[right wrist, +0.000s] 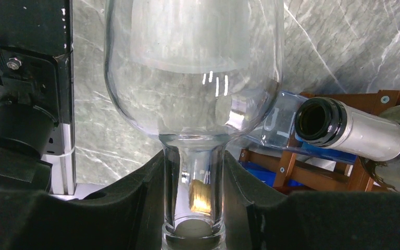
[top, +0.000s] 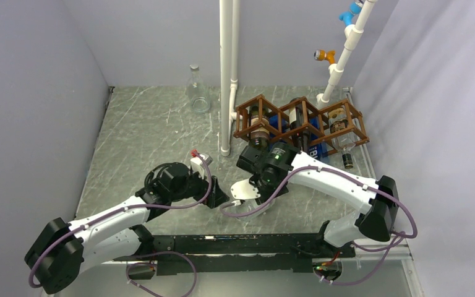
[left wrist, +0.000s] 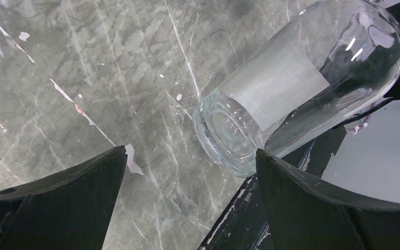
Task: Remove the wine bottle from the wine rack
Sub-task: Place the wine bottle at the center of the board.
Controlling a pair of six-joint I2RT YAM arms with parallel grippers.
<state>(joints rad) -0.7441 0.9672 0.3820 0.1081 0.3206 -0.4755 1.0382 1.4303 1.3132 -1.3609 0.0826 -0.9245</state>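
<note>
Clear bottle point(right wrist: 192, 78) in right end effector point(right wrist: 194, 200)

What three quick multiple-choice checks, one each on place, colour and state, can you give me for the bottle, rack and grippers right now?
1. Where is the clear bottle that the right gripper holds?
A. In the rack's left cell
B. Off the rack, low between the two arms
C. Upright by the back wall

2. What colour is the wine rack?
A. White
B. Brown
C. Green

3. How is the left gripper?
A. Open, holding nothing
B. Shut on the bottle's neck
C. Shut on a rack bar

Answers:
1. B: the top view shows it in front of the rack, its neck between the right gripper's fingers.
2. B: its wooden bars are brown.
3. A: its fingers stand wide apart beside the bottle's base.
</note>
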